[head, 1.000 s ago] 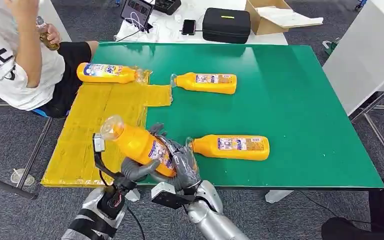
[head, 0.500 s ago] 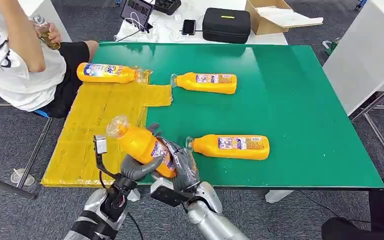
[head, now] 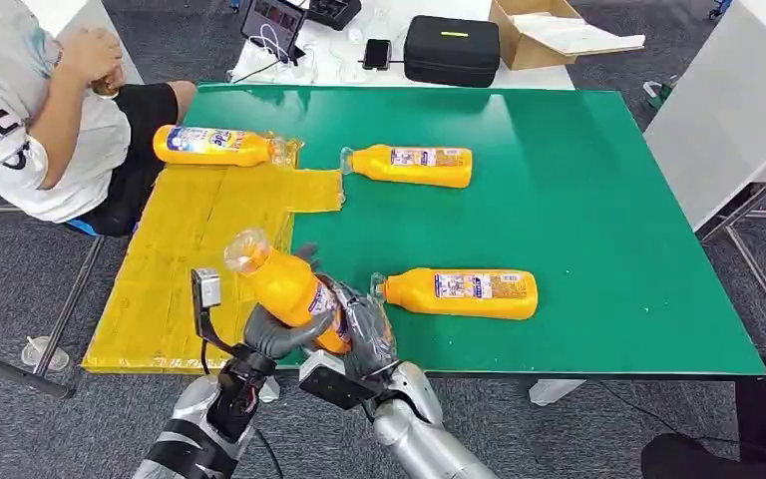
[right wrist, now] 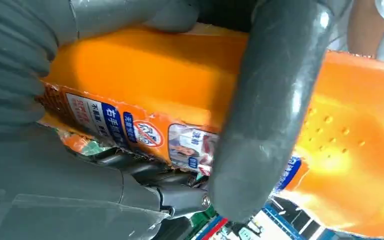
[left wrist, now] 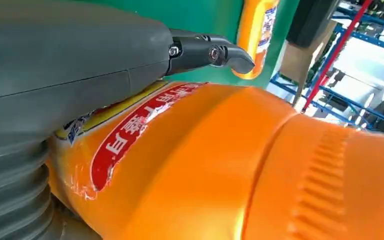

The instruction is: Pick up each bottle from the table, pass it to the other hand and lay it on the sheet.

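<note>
At the near edge of the green bench, both robot hands meet at 1 orange bottle. The left robot hand is open beneath the bottle, its grey fingers not yet closed on it; in the left wrist view the thumb lies along the label and a dark fingertip reaches over the bottle. The right robot hand closes round the base end of the same bottle; in the right wrist view a thick grey thumb crosses the bottle just beside its printed label. Only the right hand is holding this bottle, fingers drawn in around it. The bottle is lifted off the bench, tilted, its clear cap pointing up and toward the yellow sheet.

3 further orange bottles lie on their sides. 1 rests on the far end of the sheet. 1 lies on the bare bench just beyond the sheet's far corner. 1 lies on the bench near the right robot hand, apart from it.

A seated person is at the bench's far left corner. A black case and a cardboard box stand on a white table beyond.
</note>
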